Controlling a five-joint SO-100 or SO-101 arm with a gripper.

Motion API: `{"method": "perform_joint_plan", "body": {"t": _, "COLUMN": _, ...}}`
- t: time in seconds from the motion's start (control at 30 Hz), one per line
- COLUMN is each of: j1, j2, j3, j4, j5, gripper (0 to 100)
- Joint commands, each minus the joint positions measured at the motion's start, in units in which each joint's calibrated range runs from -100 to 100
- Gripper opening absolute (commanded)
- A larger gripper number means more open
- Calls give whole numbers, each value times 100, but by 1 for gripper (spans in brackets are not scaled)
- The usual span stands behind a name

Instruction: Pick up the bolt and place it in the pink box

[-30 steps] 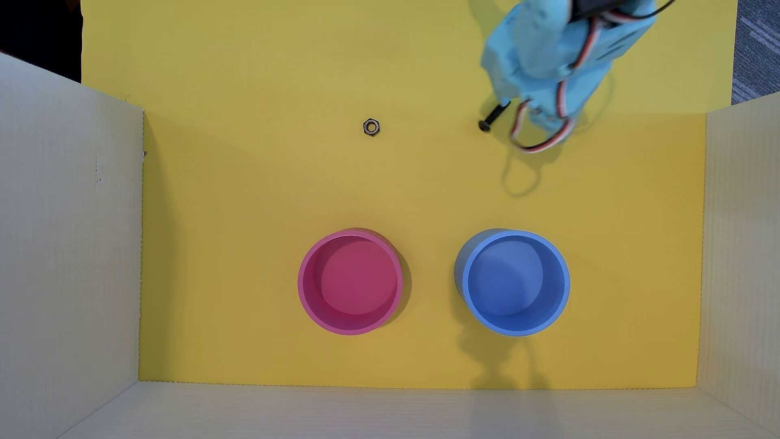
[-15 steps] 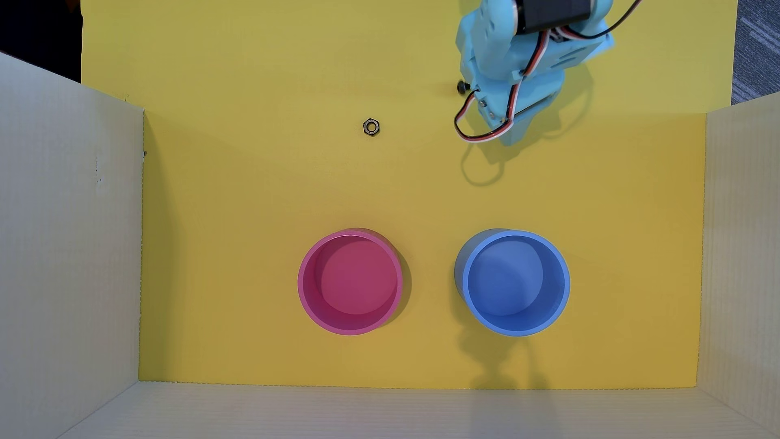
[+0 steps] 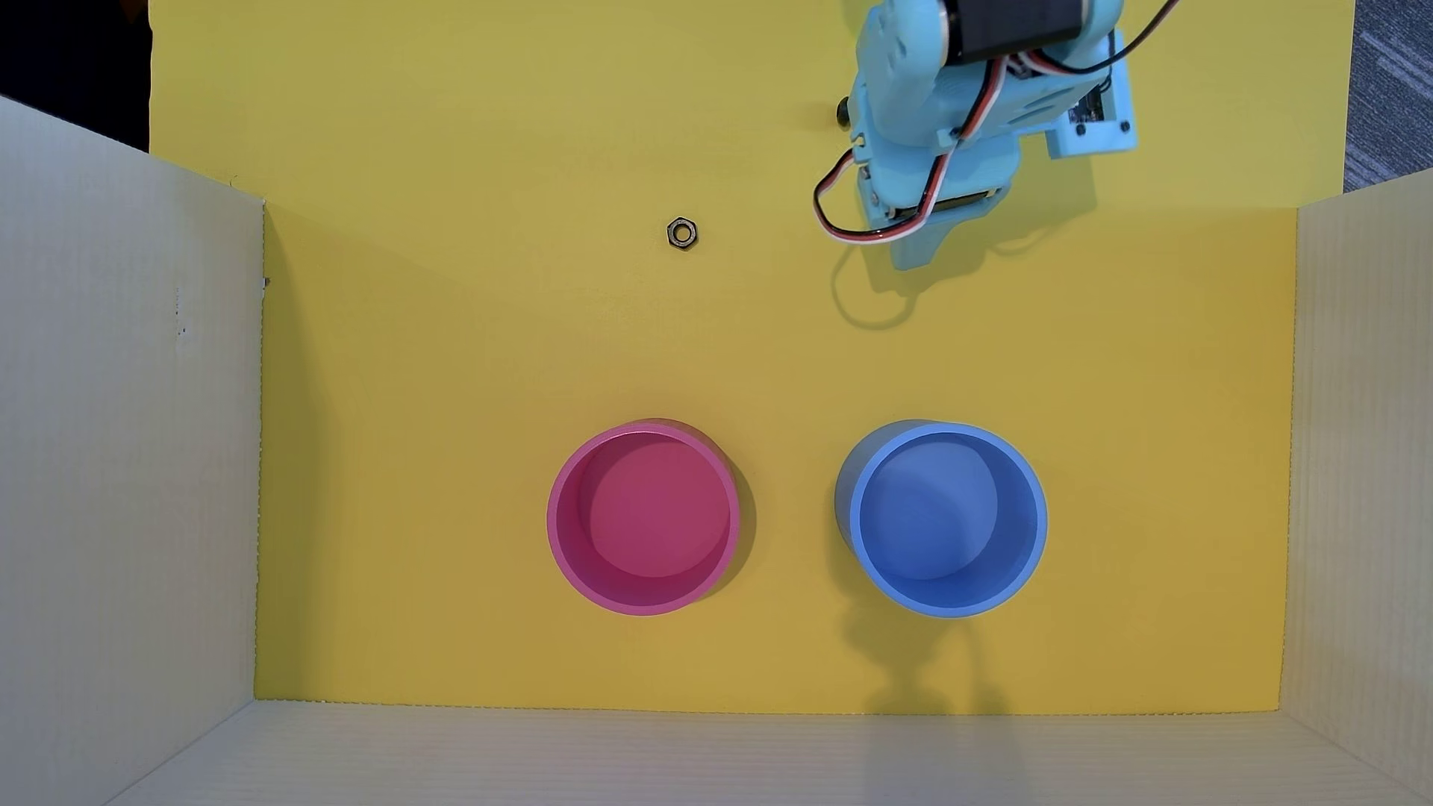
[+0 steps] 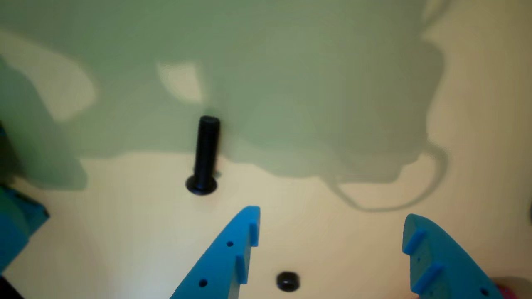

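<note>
Wrist view: hand (image 4: 332,220) spread open, empty; bolt (image 4: 205,155) stands on its head on the table (image 4: 124,249), up-left of the fingertips. You should shift left to straddle the shank, then close low near the head.

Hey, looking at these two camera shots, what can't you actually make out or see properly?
- Bolt: clear in the wrist view; overhead, only a dark bit peeks past the arm's edge.
- Tool: open in the wrist view; overhead, the arm's body hides its fingertips.
- Nut: blurred in the wrist view, hex shape unreadable.
- Pink box: a cut-off sliver at the wrist view's bottom-right corner.
</note>
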Motion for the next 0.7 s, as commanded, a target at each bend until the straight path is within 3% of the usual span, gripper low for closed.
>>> {"method": "perform_joint_plan", "body": {"t": 0.0, "j1": 27, "j2": -63, "j3": -4, "j4": 157, "j5": -51, "gripper": 24}}
{"method": "perform_joint_plan", "body": {"t": 0.67, "j1": 20, "j2": -63, "j3": 168, "j4": 380, "j5": 137, "gripper": 24}}
